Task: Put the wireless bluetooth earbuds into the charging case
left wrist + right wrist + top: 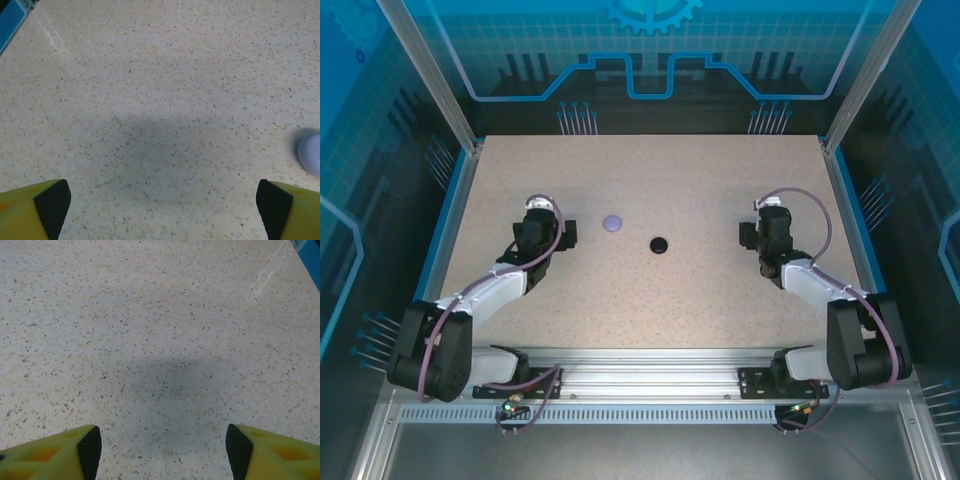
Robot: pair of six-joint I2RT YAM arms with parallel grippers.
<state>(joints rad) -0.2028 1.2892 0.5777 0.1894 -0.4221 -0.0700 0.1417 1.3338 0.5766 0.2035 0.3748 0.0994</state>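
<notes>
**Left wrist to top view: both claws spread, nothing picked up yet**

Left wrist: the left gripper (162, 202) hangs over bare speckled table (150, 100), fingers spread wide and holding nothing. The rim of the lavender case (311, 152) peeks in at the right edge, near the right-hand finger but apart from it.

Right wrist: the right gripper (164, 447) is likewise spread and empty, with only tabletop beneath it.

Top external: the lavender case lies between the arms, nearer the left one, and the black case (659, 244) sits just beside it towards the right arm. The earbuds are too small to make out here. I judge the step in hand to be finding an earbud. Approach low and slowly, pinch the stem gently, and keep each arm to its own side. Nothing blocks either path.
</notes>
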